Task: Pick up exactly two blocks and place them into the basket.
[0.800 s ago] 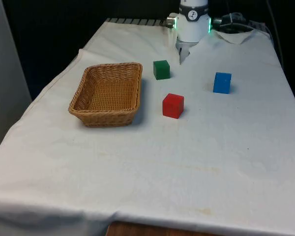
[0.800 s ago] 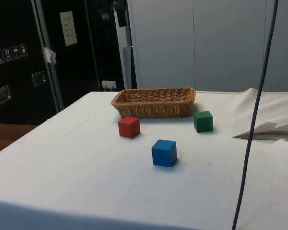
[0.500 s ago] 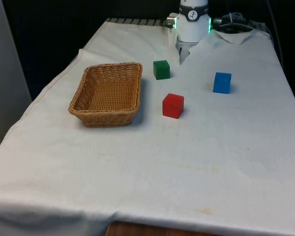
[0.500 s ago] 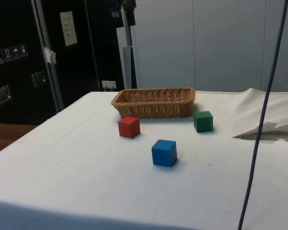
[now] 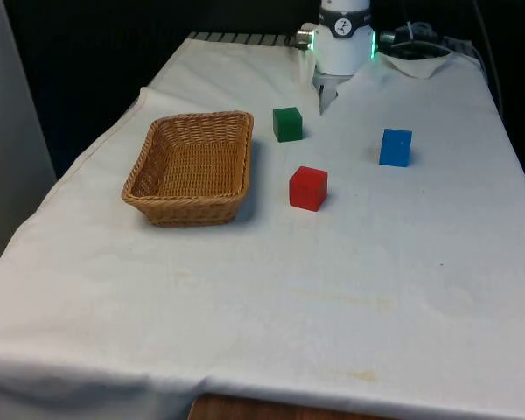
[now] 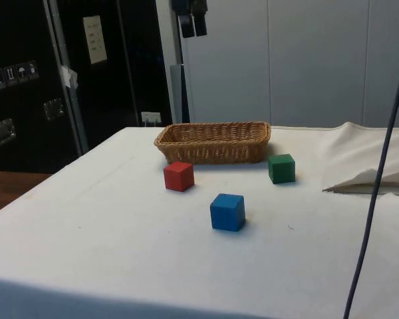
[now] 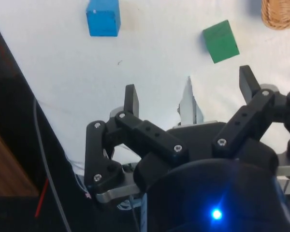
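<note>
A woven wicker basket [image 5: 190, 166] [image 6: 214, 141] stands at the front view's left, with nothing in it. Beside it lie a green block [image 5: 287, 123] [image 6: 281, 168] [image 7: 221, 41] and a red block [image 5: 308, 188] [image 6: 179, 176]. A blue block [image 5: 395, 147] [image 6: 227, 212] [image 7: 103, 18] sits apart, towards the front view's right. My gripper [image 6: 191, 23] [image 7: 188, 92] hangs open high above the table, holding nothing. From the wrist, the green and blue blocks and a corner of the basket [image 7: 280, 12] lie far below the fingers.
A rumpled fold of the white cloth [image 6: 372, 179] lies near the robot's base [image 5: 344, 35]. A dark cable [image 6: 379, 166] hangs in front of the side view. The table's edge [image 5: 79, 166] runs close by the basket.
In the side view the gripper has shifted to the right along the top of the picture, and the hanging cable has swung right too. The blocks and basket have not moved.
</note>
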{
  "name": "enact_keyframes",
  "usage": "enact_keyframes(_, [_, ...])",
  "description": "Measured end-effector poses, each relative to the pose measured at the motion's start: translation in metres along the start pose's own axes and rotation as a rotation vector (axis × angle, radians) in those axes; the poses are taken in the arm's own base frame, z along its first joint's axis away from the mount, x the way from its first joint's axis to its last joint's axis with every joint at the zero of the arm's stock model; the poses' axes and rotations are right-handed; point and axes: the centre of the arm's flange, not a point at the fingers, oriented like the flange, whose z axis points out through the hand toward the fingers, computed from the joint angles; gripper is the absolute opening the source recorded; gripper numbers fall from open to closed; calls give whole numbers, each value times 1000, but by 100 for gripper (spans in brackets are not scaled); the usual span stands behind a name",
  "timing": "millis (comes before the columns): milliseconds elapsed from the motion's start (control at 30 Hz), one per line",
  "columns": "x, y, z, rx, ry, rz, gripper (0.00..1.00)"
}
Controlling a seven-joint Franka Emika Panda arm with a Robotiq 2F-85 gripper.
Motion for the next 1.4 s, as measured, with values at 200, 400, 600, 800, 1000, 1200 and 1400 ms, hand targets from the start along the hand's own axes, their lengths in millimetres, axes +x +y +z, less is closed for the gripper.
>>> enact_keyframes(200, [-11,11,7,13,3,-20,100])
enact_keyframes(400, [-21,20,12,22,2,-35,100])
enact_keyframes(600, [-34,30,19,33,4,-54,100])
enact_keyframes(800, [-48,36,25,38,4,-67,100])
enact_keyframes(1000, [-62,39,34,31,6,-75,100])
enact_keyframes(1200, [-74,42,51,20,9,-88,100])
enact_keyframes(1400, [-87,42,69,11,10,-103,100])
